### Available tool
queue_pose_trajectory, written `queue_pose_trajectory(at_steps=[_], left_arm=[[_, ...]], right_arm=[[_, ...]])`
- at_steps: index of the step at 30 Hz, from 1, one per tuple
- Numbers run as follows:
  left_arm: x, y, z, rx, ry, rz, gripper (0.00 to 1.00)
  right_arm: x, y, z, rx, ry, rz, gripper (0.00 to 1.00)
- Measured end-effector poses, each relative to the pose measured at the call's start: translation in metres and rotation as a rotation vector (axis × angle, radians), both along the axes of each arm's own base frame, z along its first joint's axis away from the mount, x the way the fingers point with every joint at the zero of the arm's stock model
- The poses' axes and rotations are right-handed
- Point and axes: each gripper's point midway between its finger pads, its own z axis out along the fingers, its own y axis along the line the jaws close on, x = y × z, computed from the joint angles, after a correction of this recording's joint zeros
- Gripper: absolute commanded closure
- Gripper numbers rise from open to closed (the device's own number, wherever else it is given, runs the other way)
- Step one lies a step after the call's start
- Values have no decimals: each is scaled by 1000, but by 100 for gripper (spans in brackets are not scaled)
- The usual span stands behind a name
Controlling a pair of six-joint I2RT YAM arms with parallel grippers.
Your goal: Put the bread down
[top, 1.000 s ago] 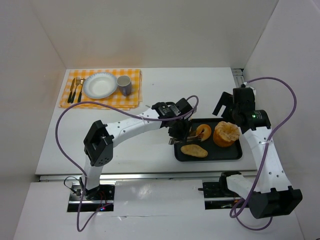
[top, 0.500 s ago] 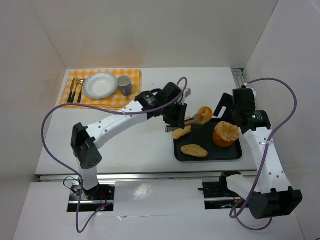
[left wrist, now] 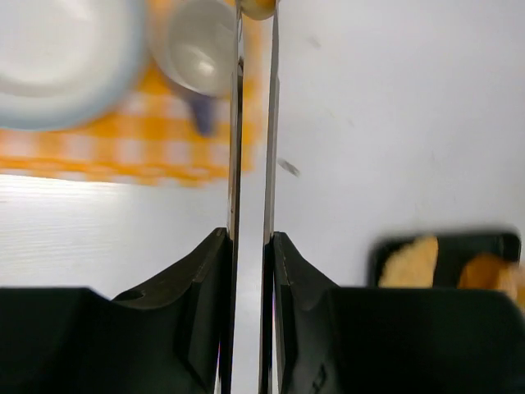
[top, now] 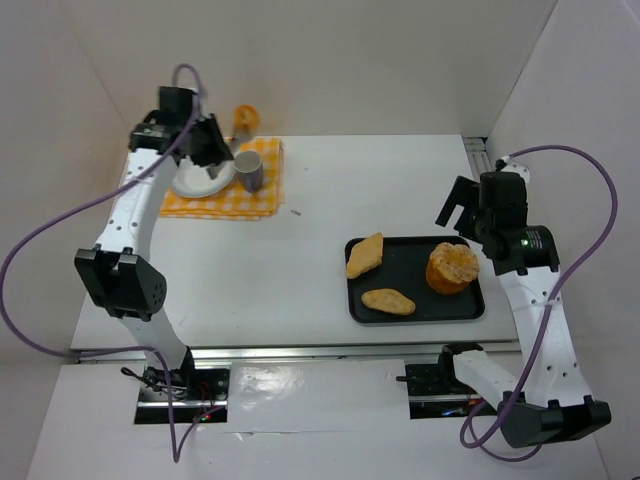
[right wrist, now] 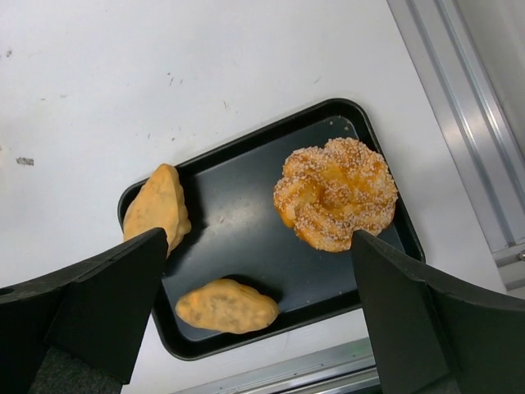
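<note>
- Near edge, R side: black tray (top: 465,305) on table (top: 300,260). Holds sesame bun (top: 452,266) and oblong roll (top: 388,301). Wedge pastry (top: 364,254) lies in tray's far left corner, against the rim.
- Just over tray's far side: right gripper (top: 455,210) hovers, fingers spread wide, nothing btwn them. Its wrist cam looks straight down on tray; no contact w/ any item.
- Far left corner: checked placemat (top: 255,195) w/ white plate (top: 195,183). Mug (top: 249,170) stands just beside plate, on its R.
- Left arm reaches out to that corner. Left gripper (left wrist: 255,16) is raised above the setting, fingers drawn nearly together, pinching golden bread piece (top: 243,118) at the very tips. Wrist cam shows only a blurred sliver of it at top edge.
- Bread posn: in air, above or just past the mug, not over plate. Wrist cam puts plate well off to L of fingers, mug right next to them.
- Step (my read): carry phase, bread brought to place setting, release not yet done. Plate looks the likely target.
- Next (my read): shift tips L to plate centre, staying clear of mug rim, then lower close to plate, then open. Grip is thin, tip-only, so go slow or piece may slip or roll off on release.
</note>
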Motion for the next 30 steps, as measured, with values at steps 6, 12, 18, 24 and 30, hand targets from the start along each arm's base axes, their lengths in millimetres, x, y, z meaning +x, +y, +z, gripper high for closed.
queue_pose_trajectory(at_steps=[6, 12, 18, 24, 30], left_arm=[[25, 126, 15, -36, -62, 289, 83], [47, 142, -18, -76, -8, 332, 82], [59, 145, -86, -69, 139, 344, 81], [47, 151, -121, -39, 217, 374, 75], [46, 153, -125, -30, 221, 376, 48]], right_arm=[[-1, 0, -5, -2, -3, 3, 0], [-5, 4, -27, 14, 45, 20, 0], [-4, 4, -27, 15, 41, 14, 0], [-4, 2, -28, 17, 43, -5, 0], [-5, 1, -30, 15, 47, -12, 0]])
